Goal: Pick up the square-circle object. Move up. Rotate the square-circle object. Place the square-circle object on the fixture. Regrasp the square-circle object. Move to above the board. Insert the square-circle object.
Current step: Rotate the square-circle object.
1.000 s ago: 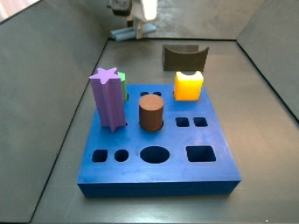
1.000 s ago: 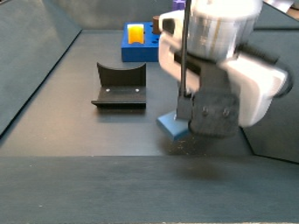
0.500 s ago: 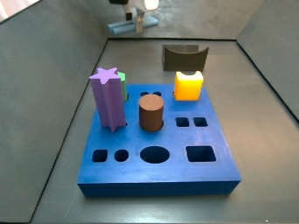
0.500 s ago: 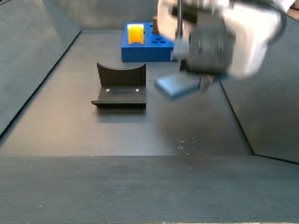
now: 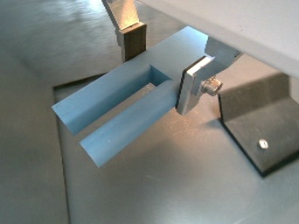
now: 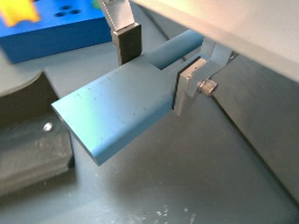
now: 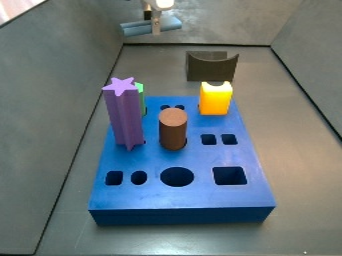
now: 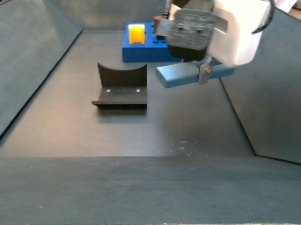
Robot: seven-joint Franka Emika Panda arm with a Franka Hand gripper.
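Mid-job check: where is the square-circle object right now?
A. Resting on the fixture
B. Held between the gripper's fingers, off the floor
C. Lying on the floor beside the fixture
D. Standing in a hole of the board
B: both wrist views show the square-circle object clamped between the fingers of the gripper, and a side view shows it lifted clear of the floor, beside the fixture rather than on it.

Gripper (image 5: 163, 63): above the floor, two flat silver plate fingers (image 6: 191, 85) with dark pads.
Fastener: a round silver screw (image 5: 212, 86) on a finger's side.
Wrist housing (image 8: 235, 31): white, rounded shell.
Hand body (image 8: 191, 33): grey and dark metal below the shell.
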